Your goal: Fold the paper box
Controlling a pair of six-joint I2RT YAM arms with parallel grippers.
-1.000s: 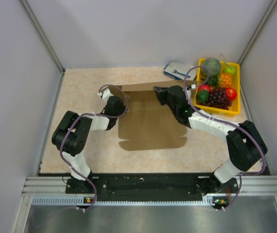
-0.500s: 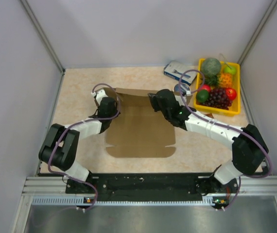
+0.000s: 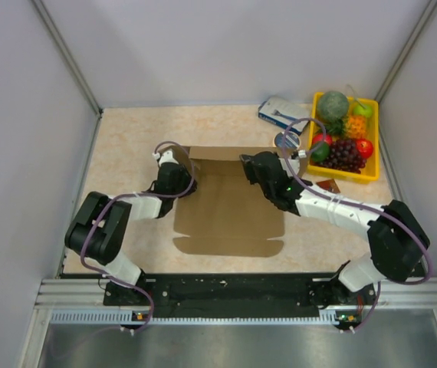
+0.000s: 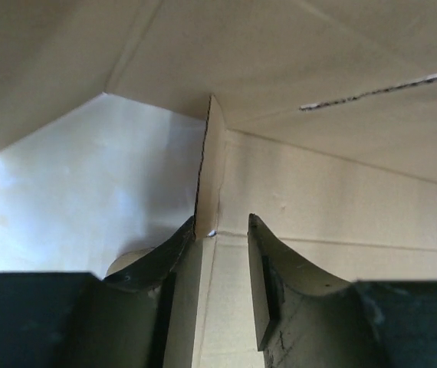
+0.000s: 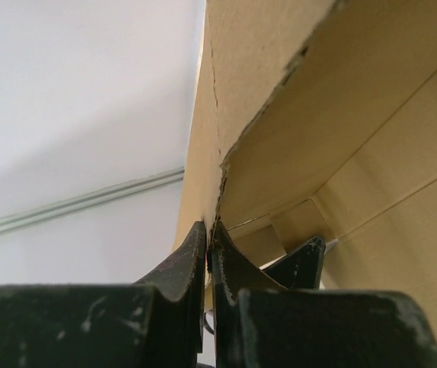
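Observation:
The paper box (image 3: pixel 230 207) is a big plain brown cardboard blank lying in the middle of the table, with its far wall raised. My left gripper (image 3: pixel 179 173) is at the box's far left corner. In the left wrist view its jaws (image 4: pixel 222 226) stand apart around a cardboard flap (image 4: pixel 211 291), with the left finger (image 4: pixel 161 261) against the flap's edge. My right gripper (image 3: pixel 251 164) is near the middle of the far wall. In the right wrist view it (image 5: pixel 211 230) is shut on the torn edge of a cardboard wall (image 5: pixel 238 92).
A yellow fruit tray (image 3: pixel 372 140) stands at the far right, with a small blue-and-white carton (image 3: pixel 278 112) to its left. A small dark piece (image 3: pixel 327 185) lies near the tray. Grey walls close in the table on the left, far and right sides.
The box slid left and toward me with both grippers, then came back a little to the right. The left arm's elbow swung out to the left.

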